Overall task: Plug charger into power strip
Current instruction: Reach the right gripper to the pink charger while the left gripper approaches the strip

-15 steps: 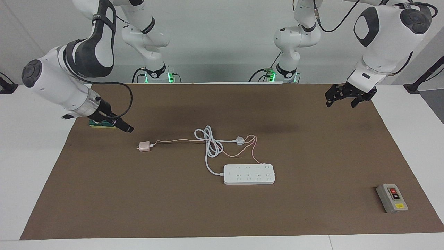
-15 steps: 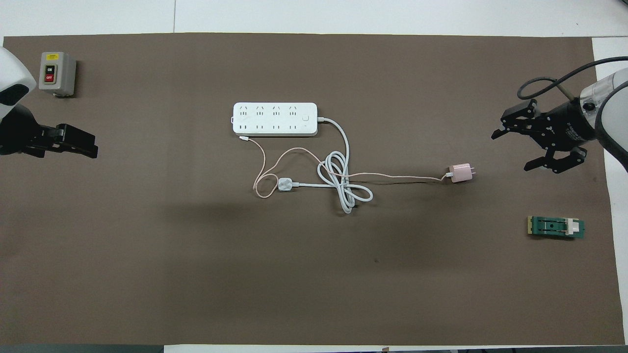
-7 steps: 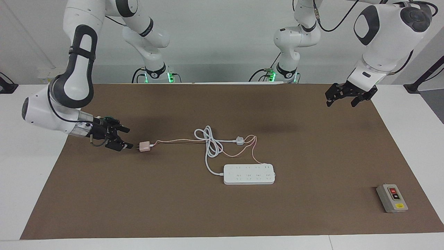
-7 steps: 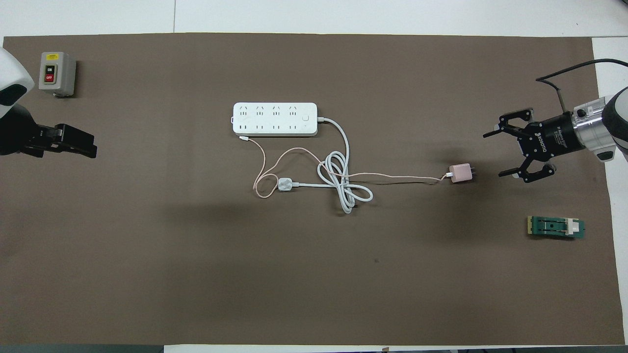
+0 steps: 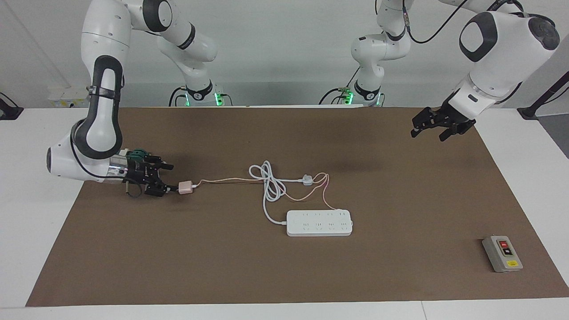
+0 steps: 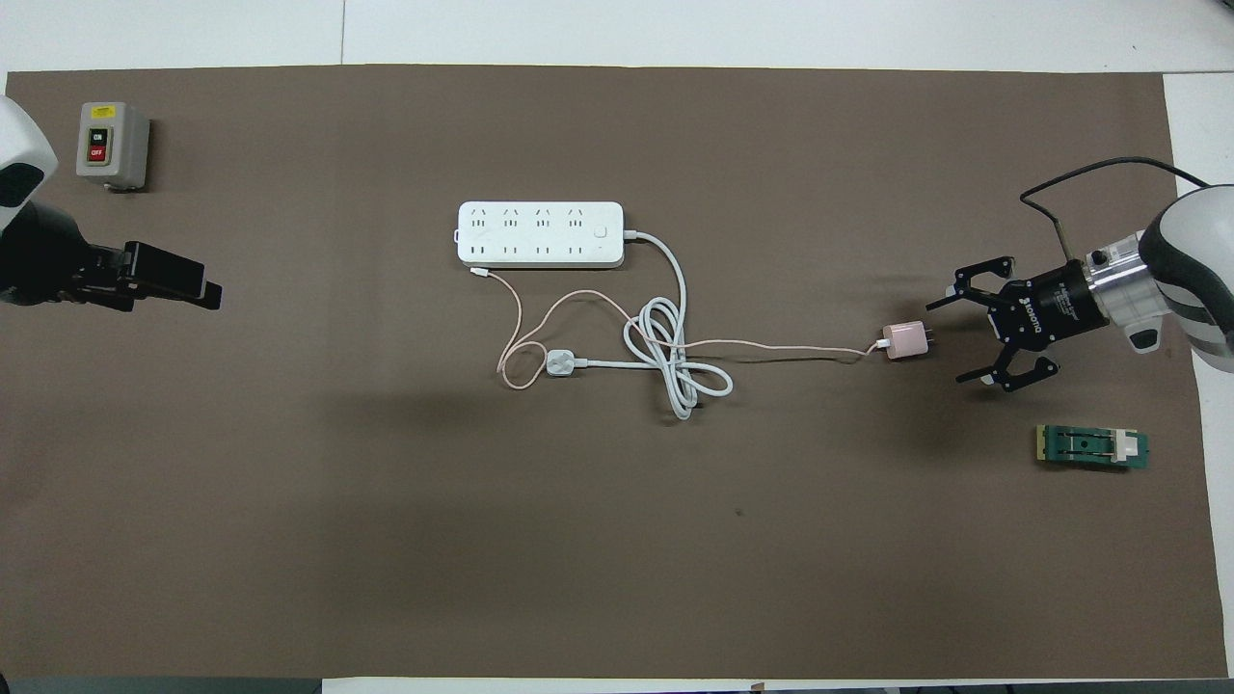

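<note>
A: Charger (image 5: 185,187) lies flat on the mat toward the right arm's end of the table, well apart from the power strip (image 5: 319,222), which sits farther from the robots. Its pink cable (image 5: 222,180) runs back toward the strip.

B: Which arm do we use?

A: Right. The right gripper (image 5: 168,179) is low and slanted down, aimed straight at the charger's pronged end. In the overhead view the prongs point at the right gripper (image 6: 947,339), so charger, cable and gripper are roughly in one line.

B: Fingers?

A: Spread wide, holding nothing. Tips sit just short of the charger, one on each side of its line. The lower tip doesn't touch it yet.

B: Left arm?

A: Left gripper (image 5: 429,126) waits up over the mat at the left arm's end, fingers apart, empty.

B: Next?

A: We judge a short push forward, then close on the cube's sides, not the prongs.
</note>
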